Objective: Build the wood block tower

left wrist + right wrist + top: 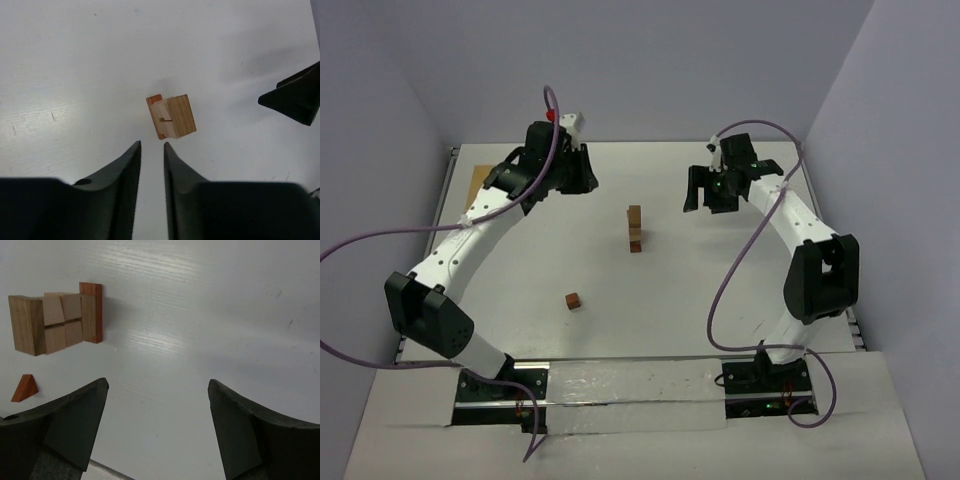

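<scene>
The tower (pixel 635 229) is a narrow stack of tan and reddish-brown wood blocks at the table's middle. It also shows in the left wrist view (pixel 172 116) and the right wrist view (pixel 55 320). One loose reddish-brown block (pixel 574 300) lies on the table to the near left of it, and shows in the right wrist view (pixel 24 389). My left gripper (pixel 583 183) (pixel 152 145) hangs to the far left of the tower, jaws a narrow gap apart, empty. My right gripper (pixel 708 203) (pixel 157 382) is wide open and empty to the tower's far right.
A pale wooden box (pixel 477 183) lies at the table's far left edge, partly behind my left arm. White table (pixel 650 310) with grey walls around it. One right finger (pixel 295 97) shows in the left wrist view.
</scene>
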`<state>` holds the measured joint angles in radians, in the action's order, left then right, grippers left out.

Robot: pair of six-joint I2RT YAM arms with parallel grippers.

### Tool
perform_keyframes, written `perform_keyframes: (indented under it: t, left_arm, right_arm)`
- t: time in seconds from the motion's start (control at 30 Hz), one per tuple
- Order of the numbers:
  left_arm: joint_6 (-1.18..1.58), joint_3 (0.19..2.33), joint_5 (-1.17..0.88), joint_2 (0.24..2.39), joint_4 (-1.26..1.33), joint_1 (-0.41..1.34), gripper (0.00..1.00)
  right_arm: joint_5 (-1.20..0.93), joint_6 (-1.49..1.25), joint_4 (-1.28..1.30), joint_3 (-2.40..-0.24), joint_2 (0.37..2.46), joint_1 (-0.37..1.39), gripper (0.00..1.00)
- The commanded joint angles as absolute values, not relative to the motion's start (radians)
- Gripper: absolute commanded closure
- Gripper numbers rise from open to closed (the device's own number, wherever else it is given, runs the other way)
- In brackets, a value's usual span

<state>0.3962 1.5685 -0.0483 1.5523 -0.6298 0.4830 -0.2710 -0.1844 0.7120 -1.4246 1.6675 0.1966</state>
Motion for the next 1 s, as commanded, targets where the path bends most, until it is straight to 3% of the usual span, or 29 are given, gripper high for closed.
perform_keyframes:
  t: [0.0,0.07,0.2,0.6,0.97]
  left_arm:
    - [0.309,1.444,-0.034,1.556,-0.588,0.475,0.74]
    - [0.308,1.410,-0.057,1.565,-0.583,0.460,0.76]
    - [0.303,1.414,-0.091,1.600,-0.591,0.434,0.75]
    - [0.316,1.442,-0.163,1.647,-0.606,0.385,0.72]
    - [0.319,1.447,-0.160,1.649,-0.606,0.382,0.69]
  right_arm:
    - [-0.182,-0.250,0.673,-1.527,1.772,0.232,0.26]
    - [-0.184,-0.261,0.686,-1.573,1.845,0.249,0.34]
    - [-0.176,-0.271,0.690,-1.618,1.915,0.290,0.35]
    - [-0.162,-0.256,0.734,-1.779,2.031,0.382,0.20]
    - [-0.157,-0.253,0.731,-1.769,2.028,0.420,0.10]
